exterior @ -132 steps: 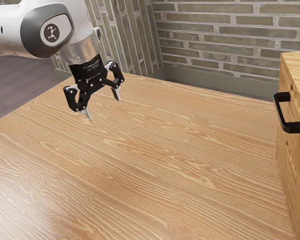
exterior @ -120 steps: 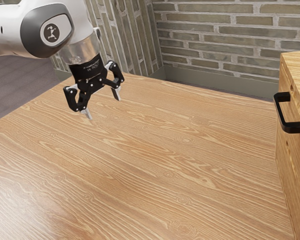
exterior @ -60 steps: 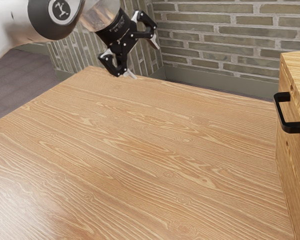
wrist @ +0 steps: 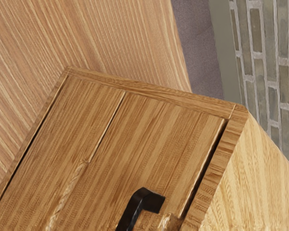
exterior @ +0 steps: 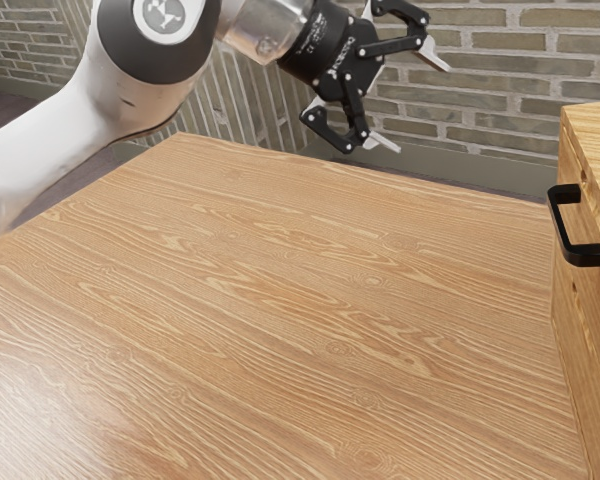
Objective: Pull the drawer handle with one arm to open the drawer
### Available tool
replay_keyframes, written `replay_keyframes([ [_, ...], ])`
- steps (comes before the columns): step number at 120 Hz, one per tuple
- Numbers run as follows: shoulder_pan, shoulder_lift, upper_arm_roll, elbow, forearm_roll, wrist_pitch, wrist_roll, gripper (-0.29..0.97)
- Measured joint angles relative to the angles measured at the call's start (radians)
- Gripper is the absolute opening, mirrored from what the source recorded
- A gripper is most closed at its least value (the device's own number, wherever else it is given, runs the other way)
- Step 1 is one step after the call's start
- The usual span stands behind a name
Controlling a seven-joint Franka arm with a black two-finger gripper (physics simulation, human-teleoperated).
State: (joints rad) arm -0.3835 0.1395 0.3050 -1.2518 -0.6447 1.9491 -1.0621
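We'd call this a bare workshop-ish room, clearly a sim render: grey brick walls (exterior: 500, 70) on two sides, a big wood-grain table (exterior: 280, 300), a matching drawer cabinet (exterior: 590, 340), and plain grey floor (wrist: 197, 43).

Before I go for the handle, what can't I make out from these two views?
- Cabinet: cut off by the exterior view's right edge.
- Handle: the wrist view's lower edge cuts it, leaving one end.
- Drawer front: nearly edge-on in the exterior view; its seams do not read there.
- Gripper to handle: depth between them cannot be judged.
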Motion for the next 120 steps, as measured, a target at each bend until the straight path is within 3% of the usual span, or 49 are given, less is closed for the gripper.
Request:
replay_keyframes([
  [38,-0.043,-0.056,0.009,-0.075,-0.07,-0.09,0.084,0.68],
  [62,0.039,-0.053,0.01,-0.144,-0.109,-0.107,0.22,0.68],
  [77,0.056,0.028,-0.017,-0.074,-0.11,-0.099,0.293,0.68],
  [85,0.109,0.096,-0.062,-0.035,-0.107,-0.078,0.324,0.68],
  [98,0.139,0.132,-0.076,-0.013,-0.009,-0.035,0.367,0.68],
  [120,0.029,0.102,-0.088,-0.003,0.159,0.034,0.424,0.68],
])
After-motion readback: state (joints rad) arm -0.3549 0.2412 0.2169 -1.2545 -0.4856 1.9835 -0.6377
